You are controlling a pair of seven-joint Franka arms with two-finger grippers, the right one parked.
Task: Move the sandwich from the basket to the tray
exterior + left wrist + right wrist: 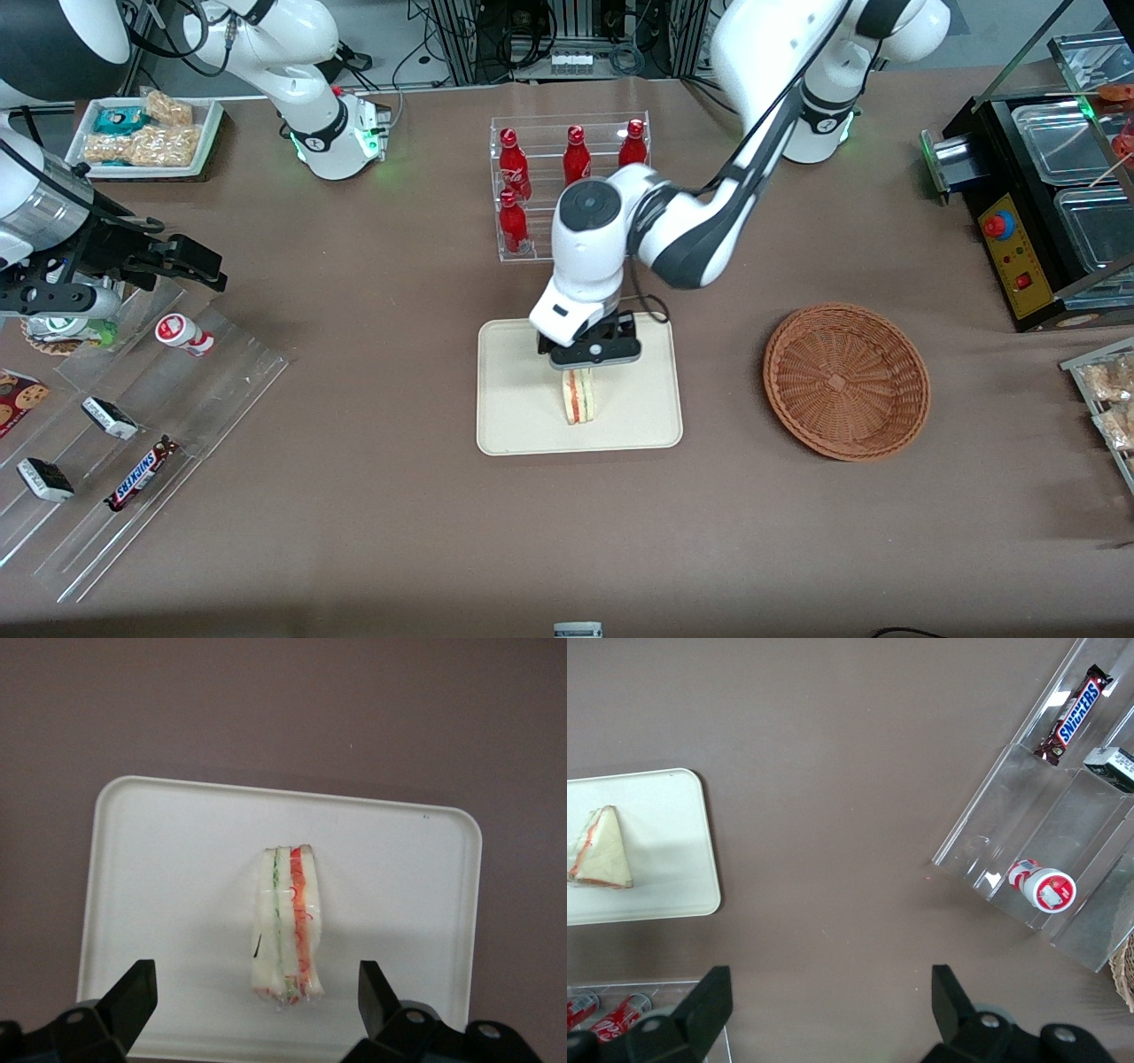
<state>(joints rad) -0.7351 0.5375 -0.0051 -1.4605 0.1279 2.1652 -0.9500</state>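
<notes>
The sandwich [578, 396] [288, 921] [601, 850] stands on its edge on the cream tray [523, 425] [168, 868] [664, 859], near the tray's middle, with red and green filling lines facing up. My left gripper [592, 353] [257, 1001] is moving well above it, open, its two black fingers [133, 992] wide apart on either side of the sandwich and not touching it. The wicker basket [846, 381] lies empty on the table toward the working arm's end, apart from the tray.
A clear rack of red cola bottles [567, 164] stands farther from the front camera than the tray. Clear acrylic shelves with snack bars [133, 478] lie toward the parked arm's end. A black appliance [1045, 204] sits at the working arm's end.
</notes>
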